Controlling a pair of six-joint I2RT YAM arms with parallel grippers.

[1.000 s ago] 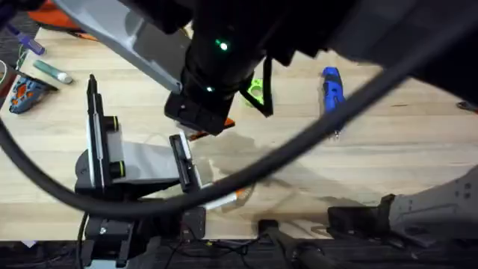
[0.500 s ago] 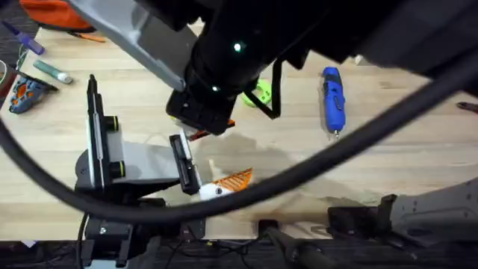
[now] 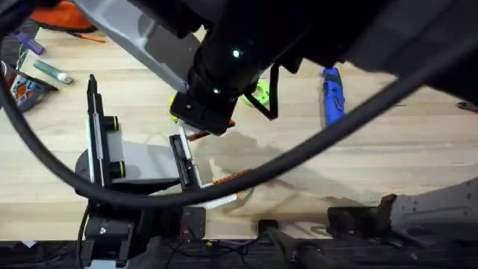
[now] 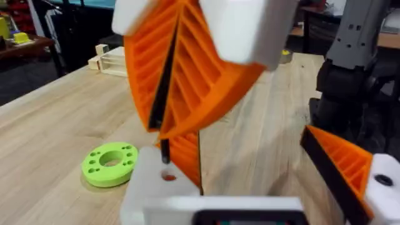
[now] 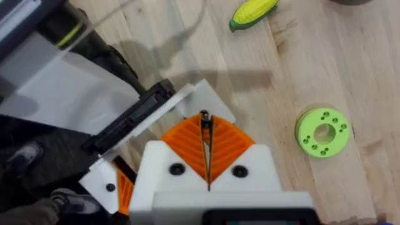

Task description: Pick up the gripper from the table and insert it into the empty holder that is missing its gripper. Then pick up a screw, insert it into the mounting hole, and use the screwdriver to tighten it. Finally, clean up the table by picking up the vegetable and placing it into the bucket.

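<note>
The right gripper [image 4: 164,132] is closed tight, its two orange ribbed fingers [image 4: 206,81] pressed flat together with a dark seam between them. A thin dark screw [image 4: 164,150] is pinched at their tips and sticks out below them. The screw's end hangs just over a small hole in the white holder [image 4: 150,184] on the left arm; I cannot tell whether it touches the hole. In the right wrist view the same gripper [image 5: 205,125] shows its fingers meeting along one line, with the dark end of the screw [image 5: 204,116] at the point.

The left gripper [image 4: 262,175] is wide open. The small orange gripper [image 4: 186,159] stands up against the holder on one side, and the other orange finger [image 4: 340,164] on its white base is well apart from it. Whether the gripper is fully seated in the holder cannot be told.

From overhead the right arm [image 3: 224,67] is large and dark over the middle of the table [image 3: 388,164], above the left gripper [image 3: 216,187]. The blue screwdriver [image 3: 332,97] lies on the table to the right, apart from both arms. The yellow-green vegetable [image 5: 253,12] lies on the wood, well apart from the fingers. A lime-green disc [image 5: 323,132] with a centre hole lies flat near the grippers.
</note>
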